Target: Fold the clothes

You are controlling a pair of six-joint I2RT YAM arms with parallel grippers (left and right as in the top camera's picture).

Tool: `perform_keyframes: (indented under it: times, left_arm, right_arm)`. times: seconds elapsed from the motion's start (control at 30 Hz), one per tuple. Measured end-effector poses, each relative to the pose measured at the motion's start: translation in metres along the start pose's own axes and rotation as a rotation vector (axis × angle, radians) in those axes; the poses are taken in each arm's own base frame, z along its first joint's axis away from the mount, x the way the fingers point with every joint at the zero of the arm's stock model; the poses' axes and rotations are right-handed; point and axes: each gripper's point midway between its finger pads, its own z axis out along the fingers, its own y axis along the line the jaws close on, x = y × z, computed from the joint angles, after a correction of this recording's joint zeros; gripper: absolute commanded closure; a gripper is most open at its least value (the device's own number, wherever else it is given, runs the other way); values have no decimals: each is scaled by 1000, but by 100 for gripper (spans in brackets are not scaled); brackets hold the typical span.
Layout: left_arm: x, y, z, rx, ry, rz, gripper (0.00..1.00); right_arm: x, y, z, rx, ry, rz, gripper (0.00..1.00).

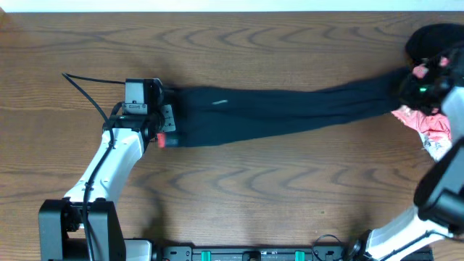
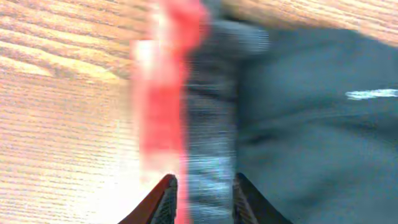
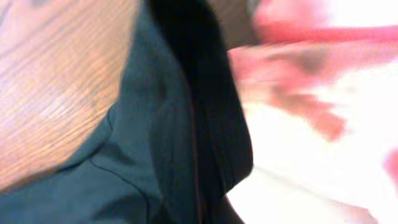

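On the worktop [image 1: 254,196], toward the far edge: leggings [image 1: 290,109], pulled out long from left of centre to the right edge. At the left end, left gripper [image 1: 165,119], jaws partly closed and empty, above the grey-speckled waistband [image 2: 208,124] with its coral-red edging. At the right edge, right gripper [image 1: 424,83], jaws fully closed, pinching the leg ends, dark fabric bunched close under the wrist camera. Just beside, toward the near edge, pink garment [image 1: 424,119] against white cloth [image 1: 438,148].
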Motion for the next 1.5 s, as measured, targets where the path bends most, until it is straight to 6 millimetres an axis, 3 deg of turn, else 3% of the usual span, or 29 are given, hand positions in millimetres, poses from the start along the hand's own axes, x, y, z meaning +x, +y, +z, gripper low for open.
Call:
perform_keyframes:
  times: [0.03,0.33,0.43,0.53,0.73,0.93,1.33,1.5]
  left_arm:
    - [1,0,0,-1,4,0,69]
    - [5,1,0,-4,22,-1,70]
    - [5,1,0,-5,22,-1,69]
    - [5,1,0,-5,22,-1,69]
    - [6,1,0,-5,23,-1,69]
    - [6,1,0,-5,24,-1,69]
    - [6,1,0,-5,24,-1,69]
    - [7,1,0,-6,28,-1,69]
  right_arm:
    - [-5,-11,-11,33,-24,16,99]
    - [-4,-74,-33,201,-33,114,99]
    - [-5,-78,-35,205,-36,111,99]
    - [-7,-68,-38,174,-45,79,99]
    - [-8,-23,-60,114,-80,-46,99]
    - [12,57,-78,27,-81,-265,99]
    - [109,196,-68,-96,42,-669,99]
    - [139,224,-65,-108,64,-773,99]
